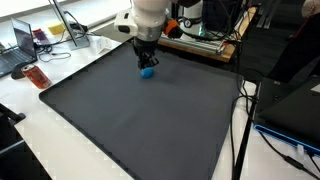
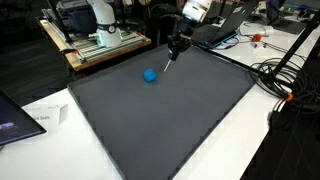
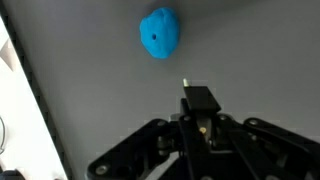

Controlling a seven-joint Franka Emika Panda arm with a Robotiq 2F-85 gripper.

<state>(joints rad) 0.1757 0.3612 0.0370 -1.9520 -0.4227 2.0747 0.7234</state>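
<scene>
A small blue lump (image 3: pixel 160 33) lies on the dark grey mat (image 1: pixel 150 125) near its far edge; it shows in both exterior views (image 1: pixel 147 70) (image 2: pixel 150 75). My gripper (image 3: pixel 197 95) hangs well above the mat with its jaws nearly shut, the fingers holding a thin pale stick. In the wrist view the blue lump sits a short way ahead of the fingertips and slightly left, apart from them. The pale stick shows at the fingertips; it points down toward the mat. In an exterior view the gripper (image 1: pixel 145 58) hovers right over the lump; in an exterior view it (image 2: pixel 172 55) stands beside it.
The mat covers a white table (image 2: pixel 250 130). A laptop (image 1: pixel 20 45) and a red object (image 1: pixel 37 77) lie off one side. A wooden bench with equipment (image 2: pixel 100 40) stands behind the mat. Cables (image 2: pixel 285 75) trail over the table's edge. A black stand (image 1: pixel 243 90) rises beside the mat.
</scene>
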